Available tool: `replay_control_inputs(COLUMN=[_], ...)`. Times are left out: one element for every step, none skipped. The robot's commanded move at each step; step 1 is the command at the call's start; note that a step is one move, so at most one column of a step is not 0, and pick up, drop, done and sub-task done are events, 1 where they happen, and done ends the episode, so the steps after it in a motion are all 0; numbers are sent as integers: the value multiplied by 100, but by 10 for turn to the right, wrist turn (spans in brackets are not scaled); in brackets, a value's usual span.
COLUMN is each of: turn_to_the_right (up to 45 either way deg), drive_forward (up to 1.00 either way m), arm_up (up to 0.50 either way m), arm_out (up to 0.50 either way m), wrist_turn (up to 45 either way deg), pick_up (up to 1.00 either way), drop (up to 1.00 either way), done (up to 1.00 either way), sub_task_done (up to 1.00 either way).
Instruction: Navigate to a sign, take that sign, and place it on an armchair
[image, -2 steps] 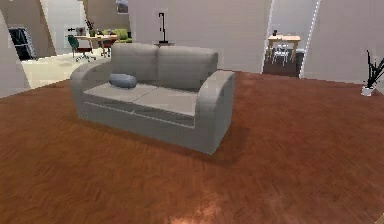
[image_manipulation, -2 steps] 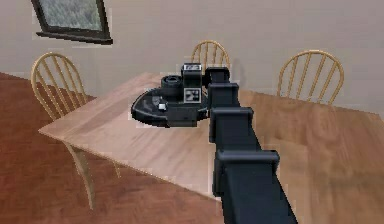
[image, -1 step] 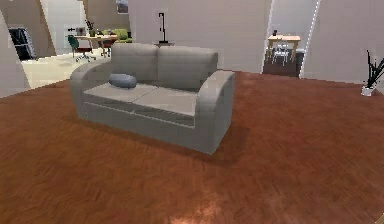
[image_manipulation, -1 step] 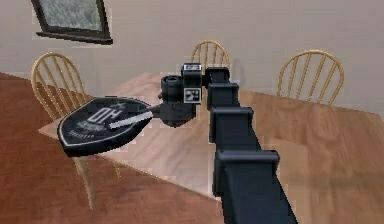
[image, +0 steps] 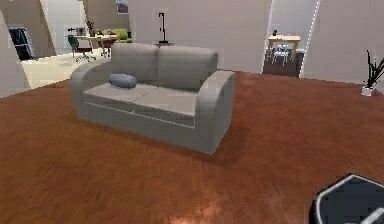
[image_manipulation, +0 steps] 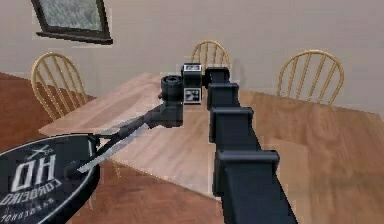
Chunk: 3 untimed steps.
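A red-brown wooden floor (image: 250, 150) is seen in the forward view, and a grey two-seat cloth sofa (image: 150, 95) stands on it. A small blue-grey cushion (image: 122, 81) is laid on the sofa's seat, on the forward view's left. Behind the sofa a thin dark pole (image: 161, 30) is seen, too small to be named. Far behind the sofa, on the forward view's right, a small table with chairs (image: 283, 45) is seen through a doorway. A green plant (image: 373, 75) is cut off by the same edge.

In the arm side view a light wooden table (image_manipulation: 300, 150) is seen. The dark square arm (image_manipulation: 240, 140) is stretched over the table. A round black sign with white letters (image_manipulation: 45, 180) is held at the far end of the gripper (image_manipulation: 95, 152), by the table's near corner, clear of table and floor. The sign is cut off by the edge, so only part of the letters is seen. A dark cut-off shape (image: 352, 200), in front of the sofa, may be the same sign. How the fingers are set cannot be told.

Three wooden chairs with round backs are placed beyond the table: one at the end (image_manipulation: 55, 80), one behind the arm (image_manipulation: 210, 52), partly hidden, and one further along (image_manipulation: 310, 72). A dark-framed window (image_manipulation: 72, 18) is seen above the table, cut off at the top.
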Motion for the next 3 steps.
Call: replay_control_inputs(turn_to_the_right=[0, 0, -450], drive_forward=[0, 0, 0], arm_up=[0, 0, 0], arm_out=[0, -24, 0], wrist_turn=[-360, 0, 0], pick_up=[0, 0, 0], drop=[0, 0, 0], done=[0, 0, 0], sub_task_done=[0, 0, 0])
